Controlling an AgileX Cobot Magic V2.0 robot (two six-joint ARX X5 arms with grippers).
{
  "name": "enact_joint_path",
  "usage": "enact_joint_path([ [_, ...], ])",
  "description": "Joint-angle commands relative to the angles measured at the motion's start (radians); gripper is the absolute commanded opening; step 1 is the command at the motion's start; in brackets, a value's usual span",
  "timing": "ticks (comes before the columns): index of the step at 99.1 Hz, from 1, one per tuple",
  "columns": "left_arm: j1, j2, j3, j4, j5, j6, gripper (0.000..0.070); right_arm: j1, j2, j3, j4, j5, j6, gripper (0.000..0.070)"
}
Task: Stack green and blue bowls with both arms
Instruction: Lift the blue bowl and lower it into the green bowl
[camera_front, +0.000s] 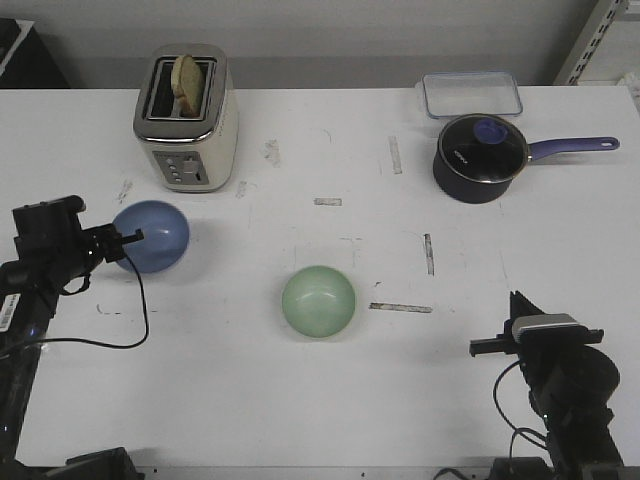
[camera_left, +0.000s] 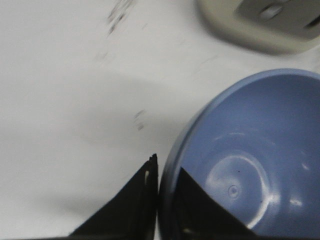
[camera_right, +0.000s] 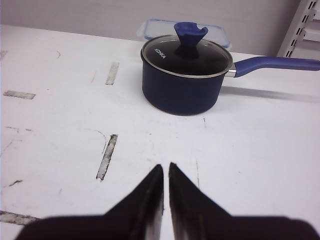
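The periwinkle blue bowl (camera_front: 153, 235) is held up over the left of the table, tipped a little. My left gripper (camera_front: 133, 238) is shut on its near rim, one finger outside and one inside, as the left wrist view shows on the blue bowl (camera_left: 250, 150) with the left gripper (camera_left: 167, 172) pinching the rim. The pale mint green bowl (camera_front: 318, 300) stands upright near the table's middle, alone. My right gripper (camera_front: 478, 348) is shut and empty at the front right; in the right wrist view the right gripper (camera_right: 165, 167) points over bare table.
A cream toaster (camera_front: 185, 118) with bread stands behind the blue bowl. A dark lidded saucepan (camera_front: 480, 157) with a purple handle and a clear lidded box (camera_front: 471, 94) are at the back right; the saucepan (camera_right: 182, 75) also faces the right wrist.
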Motion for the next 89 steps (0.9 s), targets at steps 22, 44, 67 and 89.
enact_joint_path([
  [22, -0.270, -0.126, 0.066, 0.014, 0.134, -0.100, 0.0000, 0.003, 0.002, 0.003, 0.007, -0.001, -0.001, 0.0004],
  [44, -0.587, -0.106, 0.066, 0.016, 0.122, -0.100, 0.0000, 0.003, 0.002, 0.003, 0.007, -0.001, 0.001, 0.0004],
  [67, -0.778, 0.039, 0.066, 0.017, -0.011, -0.099, 0.0000, 0.003, 0.002, 0.003, 0.003, -0.001, 0.003, 0.0004],
  [89, -0.816, 0.176, 0.066, 0.035, -0.018, -0.099, 0.0000, 0.003, 0.002, -0.002, -0.012, -0.001, 0.003, 0.0004],
])
